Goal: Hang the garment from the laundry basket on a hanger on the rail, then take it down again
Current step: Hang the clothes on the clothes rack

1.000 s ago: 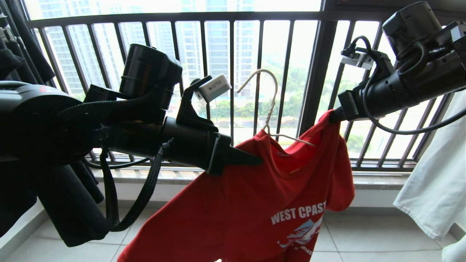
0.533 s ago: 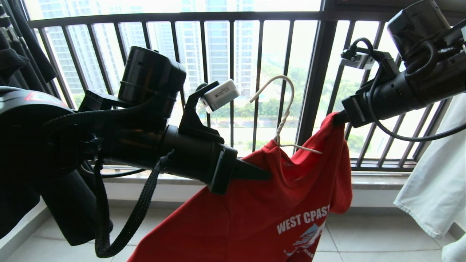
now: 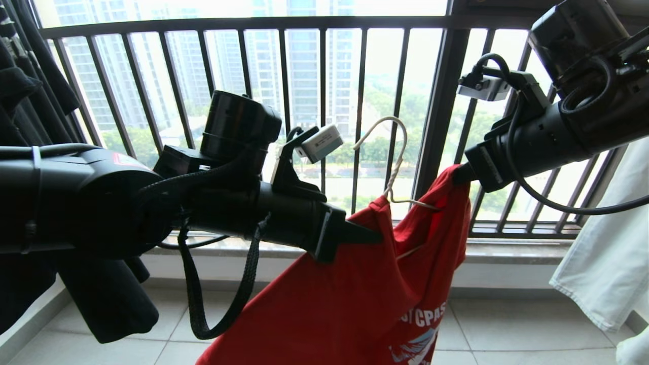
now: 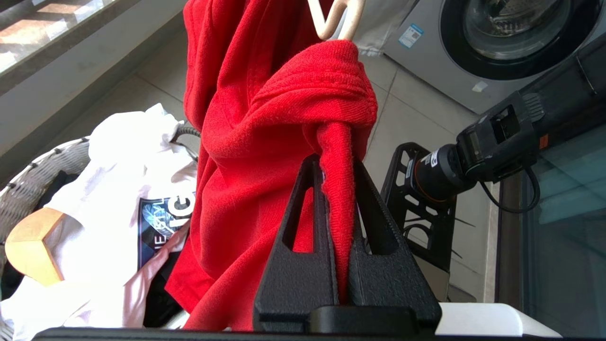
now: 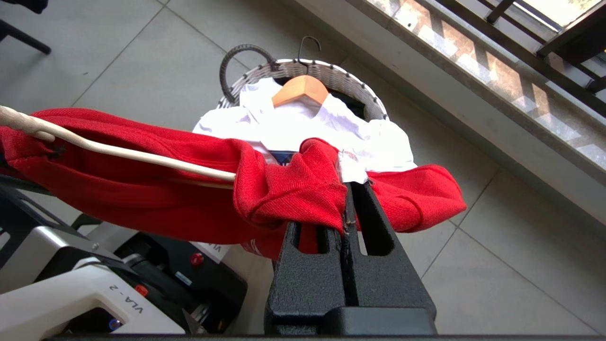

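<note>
The garment (image 3: 355,294) (on its hanger (image 3: 393,167)) is pinched by both tools, left (image 4: 337,163) and right (image 5: 344,199), seemingly fully closed.

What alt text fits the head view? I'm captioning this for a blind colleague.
Two black robot arms hold up a red T-shirt on a pale wire hanger before a barred window railing, the left end effector and right end effector each shut on its fabric. Dark clothes hang left, a pale garment right.

window railing (image 3: 324,101) | washing machine (image 4: 497,42) | wooden hanger (image 5: 300,90) on white shirt (image 5: 303,125)
</note>
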Robot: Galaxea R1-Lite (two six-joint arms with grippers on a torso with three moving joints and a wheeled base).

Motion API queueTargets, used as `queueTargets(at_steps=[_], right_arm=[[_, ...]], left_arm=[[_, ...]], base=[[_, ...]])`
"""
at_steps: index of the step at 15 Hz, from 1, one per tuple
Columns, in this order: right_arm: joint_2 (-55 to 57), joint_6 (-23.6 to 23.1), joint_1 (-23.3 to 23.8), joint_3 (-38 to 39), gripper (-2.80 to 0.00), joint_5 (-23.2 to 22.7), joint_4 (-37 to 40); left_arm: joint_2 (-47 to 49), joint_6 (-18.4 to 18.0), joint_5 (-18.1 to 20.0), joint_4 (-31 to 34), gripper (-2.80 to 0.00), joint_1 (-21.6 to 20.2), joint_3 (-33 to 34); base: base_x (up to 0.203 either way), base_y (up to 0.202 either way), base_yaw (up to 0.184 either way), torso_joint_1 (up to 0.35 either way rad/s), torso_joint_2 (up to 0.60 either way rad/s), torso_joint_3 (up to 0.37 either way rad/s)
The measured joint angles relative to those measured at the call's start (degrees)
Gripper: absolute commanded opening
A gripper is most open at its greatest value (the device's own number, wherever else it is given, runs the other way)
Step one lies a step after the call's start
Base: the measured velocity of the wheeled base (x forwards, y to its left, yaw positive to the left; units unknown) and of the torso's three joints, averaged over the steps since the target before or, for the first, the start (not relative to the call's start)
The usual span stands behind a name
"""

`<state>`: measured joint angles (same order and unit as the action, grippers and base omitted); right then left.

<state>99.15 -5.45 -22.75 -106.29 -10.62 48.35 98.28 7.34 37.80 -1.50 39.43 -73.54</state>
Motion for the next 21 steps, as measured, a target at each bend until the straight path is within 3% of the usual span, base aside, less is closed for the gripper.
queueTargets(at_steps=[3,6,10,13,16,21], right_arm=[[-0.2,-0.14,-0.47,-0.22,-2.8,2.1,-3.12],[-0.3,-0.18,-2.81,0.14,-2.8,5.76,-3.89],[-0.95,0.46,-5.4,1.32,-2.8,8.21,-4.68],[-1.35,1.98,-7.86,1.39,-2.8,9.67,-7.85],[-1.33,3.45,-10.96,1.43,-2.8,13.78,-11.87],[-0.2,4.38,-16.91,0.74,-2.8,24.98,-13.59]], left_arm=[[2.08,3.53,0.07,-7.81,-2.8,-0.19,2.08],[4.12,4.53,-0.32,-15.92,-2.8,-0.19,4.55],[6.85,6.2,-7.03,-28.47,-2.8,0.29,7.45],[7.88,6.57,-9.52,-34.21,-2.8,1.29,9.31],[7.75,6.76,-11.37,-37.66,-2.8,2.82,11.14],[6.65,6.65,-17.62,-44.75,-2.8,5.58,13.67]], base=[[0.0,0.0,0.0,0.0,0.0,0.0],[0.0,0.0,0.0,0.0,0.0,0.0],[0.0,0.0,0.0,0.0,0.0,0.0],[0.0,0.0,0.0,0.0,0.0,0.0],[0.0,0.0,0.0,0.0,0.0,0.0],[0.0,0.0,0.0,0.0,0.0,0.0]])
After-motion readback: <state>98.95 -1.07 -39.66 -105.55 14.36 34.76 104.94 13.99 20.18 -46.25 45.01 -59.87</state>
